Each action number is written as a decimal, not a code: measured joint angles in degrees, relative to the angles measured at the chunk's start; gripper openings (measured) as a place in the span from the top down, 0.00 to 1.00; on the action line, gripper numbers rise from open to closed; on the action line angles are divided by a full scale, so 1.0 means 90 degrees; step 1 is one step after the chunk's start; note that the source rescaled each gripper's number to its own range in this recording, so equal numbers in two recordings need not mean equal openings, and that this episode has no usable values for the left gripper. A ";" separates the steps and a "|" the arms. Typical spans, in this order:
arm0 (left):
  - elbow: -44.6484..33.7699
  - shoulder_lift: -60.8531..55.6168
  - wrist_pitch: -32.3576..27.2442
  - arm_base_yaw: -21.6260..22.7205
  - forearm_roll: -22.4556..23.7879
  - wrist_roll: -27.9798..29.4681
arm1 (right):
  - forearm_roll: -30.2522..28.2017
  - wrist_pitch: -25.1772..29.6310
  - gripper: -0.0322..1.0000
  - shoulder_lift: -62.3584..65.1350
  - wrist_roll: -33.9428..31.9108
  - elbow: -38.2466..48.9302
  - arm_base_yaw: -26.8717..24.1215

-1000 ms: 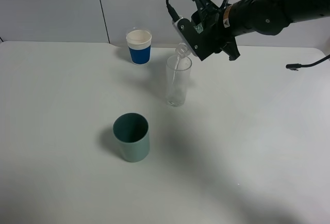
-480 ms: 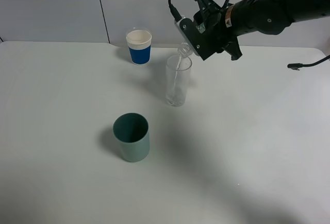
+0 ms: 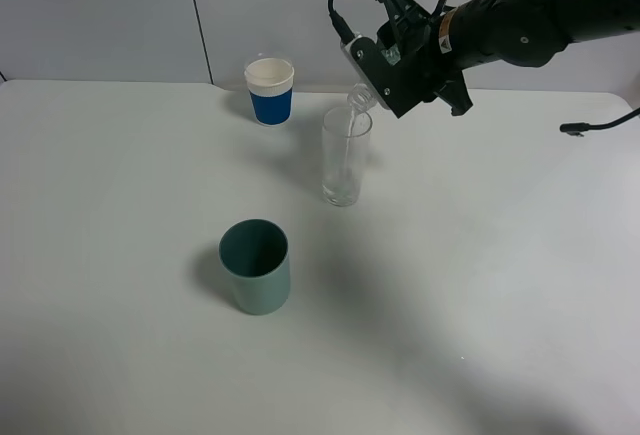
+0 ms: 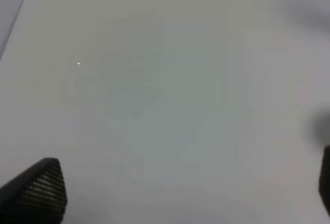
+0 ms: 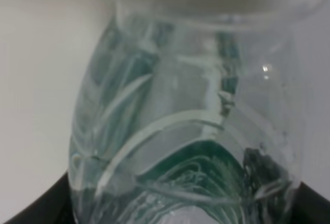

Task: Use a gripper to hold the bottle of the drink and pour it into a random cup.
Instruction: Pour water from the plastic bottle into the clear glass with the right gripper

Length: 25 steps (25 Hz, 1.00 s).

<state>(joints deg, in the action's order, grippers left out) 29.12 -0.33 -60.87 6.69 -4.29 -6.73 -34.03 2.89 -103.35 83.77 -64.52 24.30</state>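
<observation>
My right gripper [image 3: 398, 67] clamps the bottle [image 3: 357, 101] — it slants neck-down, mouth over the glass [image 3: 345, 163], near the far edge of the table [image 3: 120, 255].

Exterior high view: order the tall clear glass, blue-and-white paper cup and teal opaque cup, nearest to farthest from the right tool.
1. Tall clear glass, just below the right tool.
2. Blue-and-white paper cup, back left.
3. Teal opaque cup, front left.
</observation>
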 joint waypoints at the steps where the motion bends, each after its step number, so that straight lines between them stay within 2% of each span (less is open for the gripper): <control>1: 0.0000 0.0000 0.0000 0.0000 0.0000 0.0000 | 0.0000 0.0000 0.96 0.0000 0.0000 0.0000 0.0000; 25: 0.0000 0.0000 0.0000 0.0000 0.0000 0.0000 | -0.0352 0.0006 0.96 0.0000 -0.0066 -0.0237 0.0000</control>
<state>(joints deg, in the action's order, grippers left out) 29.12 -0.33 -60.87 6.69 -4.29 -6.73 -37.20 2.95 -103.35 83.17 -66.65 24.30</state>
